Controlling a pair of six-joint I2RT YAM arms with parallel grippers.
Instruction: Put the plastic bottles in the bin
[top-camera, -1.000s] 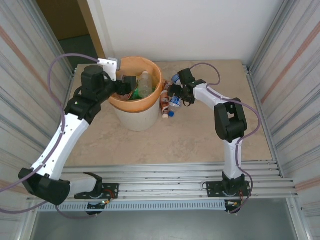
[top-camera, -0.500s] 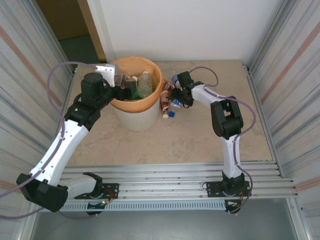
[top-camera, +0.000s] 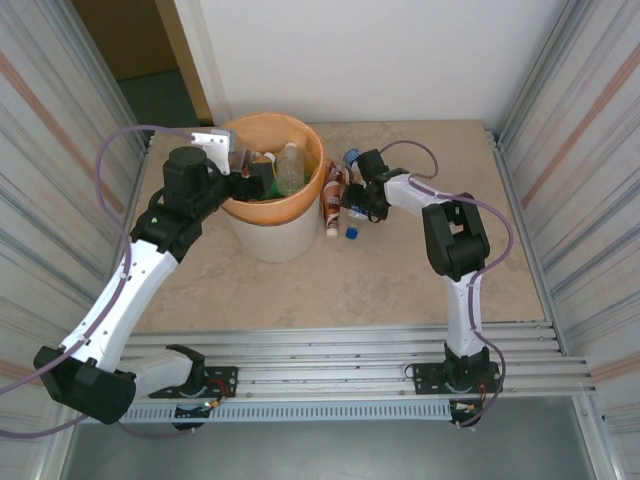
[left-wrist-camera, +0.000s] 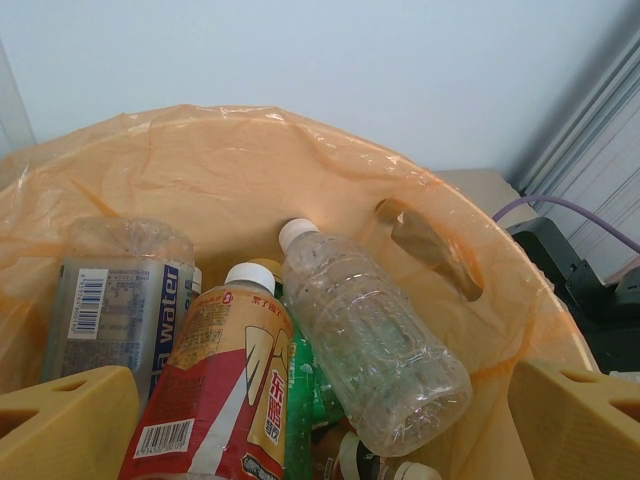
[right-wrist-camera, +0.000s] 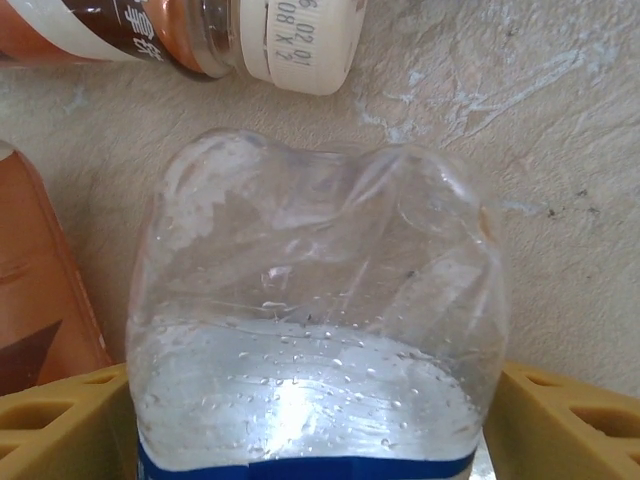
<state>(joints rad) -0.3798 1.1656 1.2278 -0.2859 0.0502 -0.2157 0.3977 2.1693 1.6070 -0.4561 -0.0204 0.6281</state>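
Hovering over the bin at the bench's far-left corner, the left tool stands open above several bottles inside. The right tool clamps a clear blue-labelled bottle low on the bench, just right of the bin.

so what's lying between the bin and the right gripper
In the top view a red-labelled bottle lies flat between the bin and the right gripper, whose jaws close on a clear bottle.
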